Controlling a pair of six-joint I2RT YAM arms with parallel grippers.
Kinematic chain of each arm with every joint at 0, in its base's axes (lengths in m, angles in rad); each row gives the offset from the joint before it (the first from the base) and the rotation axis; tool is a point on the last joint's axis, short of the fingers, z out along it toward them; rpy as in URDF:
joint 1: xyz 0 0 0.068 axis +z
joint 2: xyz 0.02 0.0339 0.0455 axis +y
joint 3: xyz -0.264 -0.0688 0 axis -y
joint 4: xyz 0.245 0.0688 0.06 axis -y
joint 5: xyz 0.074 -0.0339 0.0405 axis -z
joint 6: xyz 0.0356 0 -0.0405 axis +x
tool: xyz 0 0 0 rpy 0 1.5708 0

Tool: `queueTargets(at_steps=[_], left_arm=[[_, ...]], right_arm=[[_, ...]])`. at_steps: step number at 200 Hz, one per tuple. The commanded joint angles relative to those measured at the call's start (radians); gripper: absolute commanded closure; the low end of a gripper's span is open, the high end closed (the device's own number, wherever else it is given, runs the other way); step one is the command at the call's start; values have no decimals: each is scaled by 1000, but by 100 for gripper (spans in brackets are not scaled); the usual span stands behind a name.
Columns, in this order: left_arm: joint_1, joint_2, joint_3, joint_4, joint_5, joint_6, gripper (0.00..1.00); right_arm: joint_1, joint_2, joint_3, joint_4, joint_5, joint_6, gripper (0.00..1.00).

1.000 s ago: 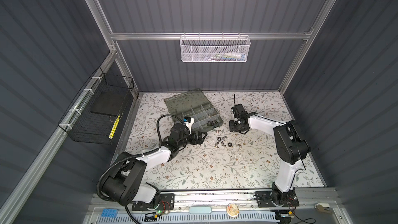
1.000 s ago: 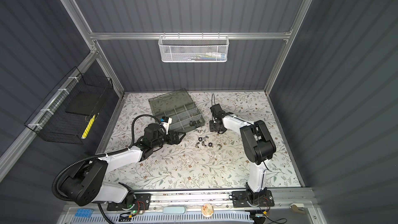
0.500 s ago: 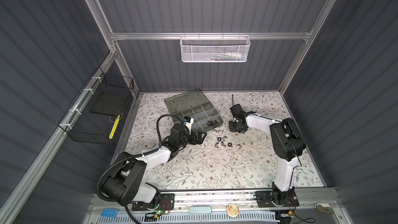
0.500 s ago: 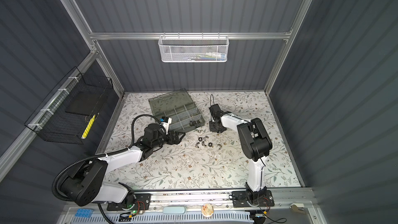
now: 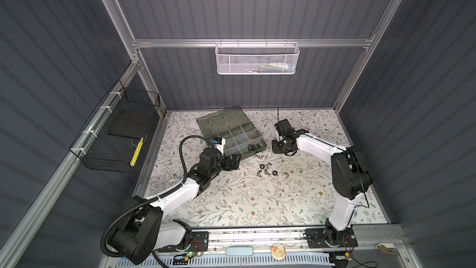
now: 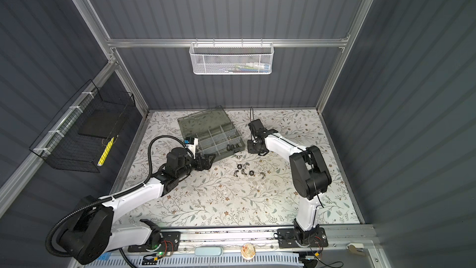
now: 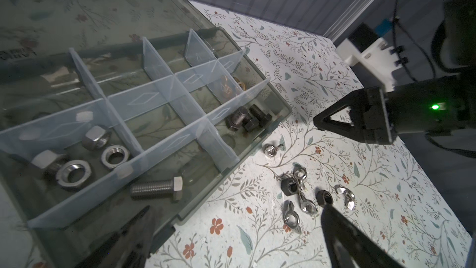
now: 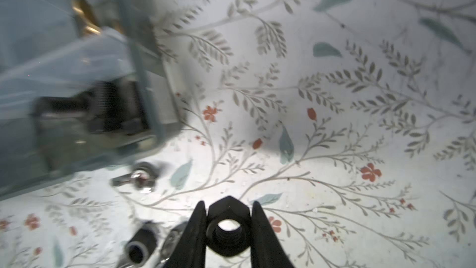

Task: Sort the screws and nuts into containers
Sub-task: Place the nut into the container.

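The right hand is pinching a dark hex nut across its flats, with its fingers narrowed onto it. The threaded hole is facing the wrist camera and the tabletop is showing through it. To me that looks like a grip for carrying the nut clear, not for nudging it.

The hand is hanging low just beside the near right corner of the organizer case. The case is lying toward the tabletop's far edge with its lid folded back. I am guessing the nut is heading for the compartment where silver nuts are lying, not the corner one with the black bolts.

The right arm is reaching forward with its wrist bent down. The left hand is standing wide and empty, its arm stretched low by the case's near side. It is pointing at the loose nuts near the tabletop's middle, 2 dark hex ones among silver wing nuts.
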Motion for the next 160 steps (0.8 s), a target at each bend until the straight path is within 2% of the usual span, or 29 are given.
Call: queueTargets(at_steps=[1, 30, 76, 123, 160], left_arm=[[-2, -35, -14, -44, -85, 29, 0], [-2, -45, -16, -61, -119, 29, 0], [20, -39, -12, -84, -137, 12, 0], [83, -21, -22, -58, -46, -37, 0], [152, 45, -27, -5, 80, -106, 0]], right_arm=[[48, -21, 81, -22, -35, 5, 76], [93, 17, 202, -24, -85, 24, 76], [145, 173, 437, -51, -116, 41, 76], [157, 325, 603, -60, -158, 82, 76], [165, 399, 672, -72, -159, 94, 76]])
